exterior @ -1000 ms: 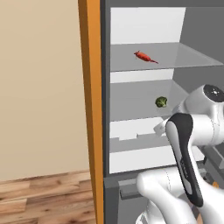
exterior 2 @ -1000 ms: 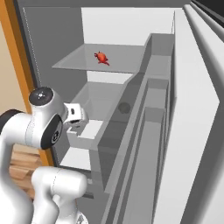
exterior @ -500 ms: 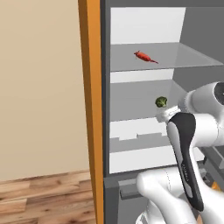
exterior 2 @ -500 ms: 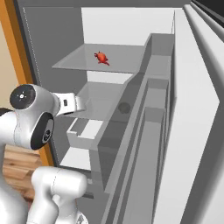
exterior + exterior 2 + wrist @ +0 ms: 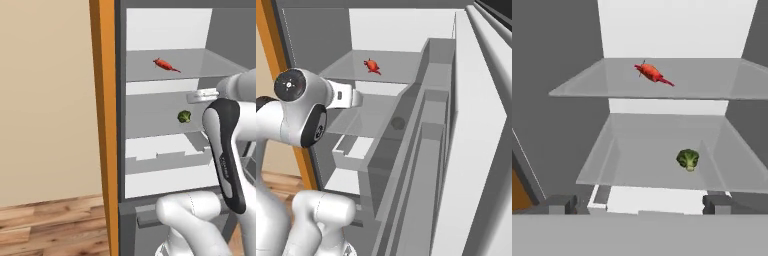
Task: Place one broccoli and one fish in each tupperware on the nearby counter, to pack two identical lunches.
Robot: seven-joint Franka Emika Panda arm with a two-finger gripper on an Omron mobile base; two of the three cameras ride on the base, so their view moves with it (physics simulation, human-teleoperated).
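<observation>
I can read no text anywhere; the small marking on my arm's dark link (image 5: 227, 162) is too blurred.

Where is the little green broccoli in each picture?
Left base view: the broccoli sits right of centre on the middle glass shelf, beside the arm.
Right base view: a dim round shape seen through the fridge door bin is probably it.
Hand view: low and right of centre.
Shared landmark: the red fish on the shelf above.
</observation>
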